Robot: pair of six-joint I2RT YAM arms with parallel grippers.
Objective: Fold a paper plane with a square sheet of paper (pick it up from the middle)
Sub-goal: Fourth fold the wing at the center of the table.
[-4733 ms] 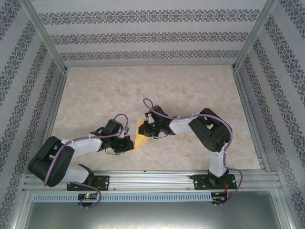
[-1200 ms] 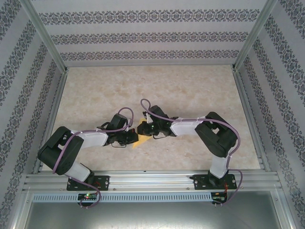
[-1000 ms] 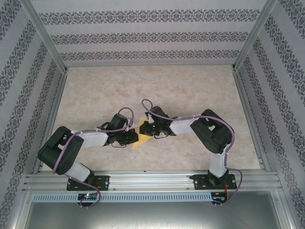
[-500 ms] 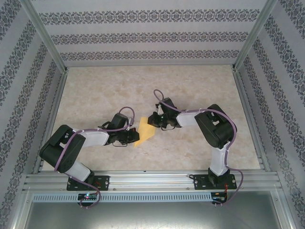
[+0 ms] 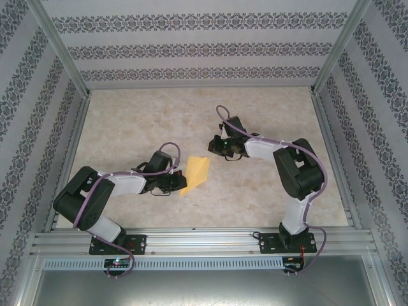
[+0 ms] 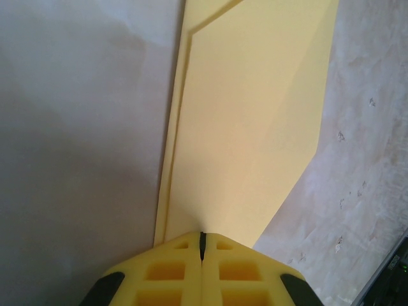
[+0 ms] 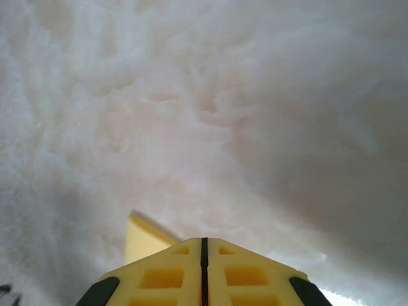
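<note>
The paper plane (image 5: 194, 174) sits left of the desk's (image 5: 268, 197) middle, pinched at its near end by the left gripper (image 5: 180, 183). The top view gives only a slim yellow shape slanting away from those jaws. The left wrist view shows the jaws pressed together on the paper's narrow end (image 6: 202, 245), with stacked folded edges down its left side and an angled right edge over the marbled surface. The right gripper (image 5: 214, 146) is well apart, farther back and to the right. Its wrist view shows the jaws closed on nothing (image 7: 204, 245).
</note>
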